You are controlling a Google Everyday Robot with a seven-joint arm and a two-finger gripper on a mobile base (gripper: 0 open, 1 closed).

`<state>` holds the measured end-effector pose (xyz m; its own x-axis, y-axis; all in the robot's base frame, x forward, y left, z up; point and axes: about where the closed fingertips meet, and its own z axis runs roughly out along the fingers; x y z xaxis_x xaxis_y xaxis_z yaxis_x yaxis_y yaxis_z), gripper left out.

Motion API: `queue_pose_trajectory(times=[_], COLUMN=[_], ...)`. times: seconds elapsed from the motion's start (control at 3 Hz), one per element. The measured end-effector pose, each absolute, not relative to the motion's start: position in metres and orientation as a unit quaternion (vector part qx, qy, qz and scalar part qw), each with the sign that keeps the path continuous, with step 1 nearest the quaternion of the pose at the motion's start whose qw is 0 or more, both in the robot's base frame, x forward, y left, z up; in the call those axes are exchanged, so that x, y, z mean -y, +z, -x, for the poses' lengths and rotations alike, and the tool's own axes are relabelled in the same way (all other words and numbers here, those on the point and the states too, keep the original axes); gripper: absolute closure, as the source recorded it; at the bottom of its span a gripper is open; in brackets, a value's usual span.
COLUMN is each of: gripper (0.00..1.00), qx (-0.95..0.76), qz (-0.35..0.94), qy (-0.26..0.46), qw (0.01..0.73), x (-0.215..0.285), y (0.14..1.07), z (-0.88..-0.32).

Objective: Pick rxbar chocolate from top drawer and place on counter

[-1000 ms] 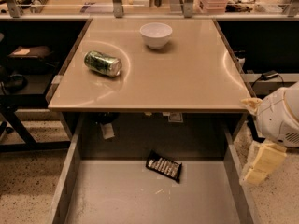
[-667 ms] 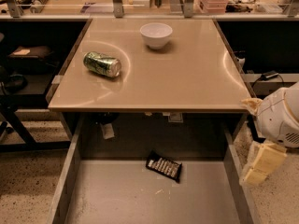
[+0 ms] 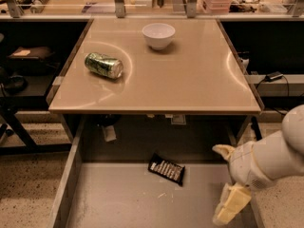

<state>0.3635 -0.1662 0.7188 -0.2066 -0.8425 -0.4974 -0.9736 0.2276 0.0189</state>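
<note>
**Arm dips toward the open drawer, bar untouched**

Camera view: the glossy beige counter [image 3: 190, 80] fills the upper frame, with a green can [image 3: 103, 65] at its 10 o'clock and a white bowl [image 3: 158, 34] at 12. Below it the top drawer [image 3: 118, 203] stands open. The rxbar chocolate [image 3: 166, 169] lies flat on the drawer floor near the back, at 6 o'clock of the frame. The gripper [image 3: 219, 184] has slid down and leftward to about 4 o'clock, over the drawer's right side. Its cream fingers [image 3: 232, 203] are spread and grip nothing. The bar has not moved, so this looks like the approach, with the grasp yet to come.
</note>
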Motion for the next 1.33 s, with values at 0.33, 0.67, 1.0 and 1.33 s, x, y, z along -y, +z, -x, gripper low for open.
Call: queue_pose_trajectory(times=[0.33,0.67,1.0,1.33], gripper=[0.0,0.0,0.0,0.0], qx=[-0.739,-0.727,-0.728,-0.724], qz=[0.598,0.598,0.597,0.592], qy=[0.194,0.202,0.2,0.211], qw=[0.241,0.27,0.274,0.285], x=[0.14,0.124,0.123,0.122], y=[0.678,0.659,0.658,0.654], z=[-0.373,-0.385,-0.388,-0.391])
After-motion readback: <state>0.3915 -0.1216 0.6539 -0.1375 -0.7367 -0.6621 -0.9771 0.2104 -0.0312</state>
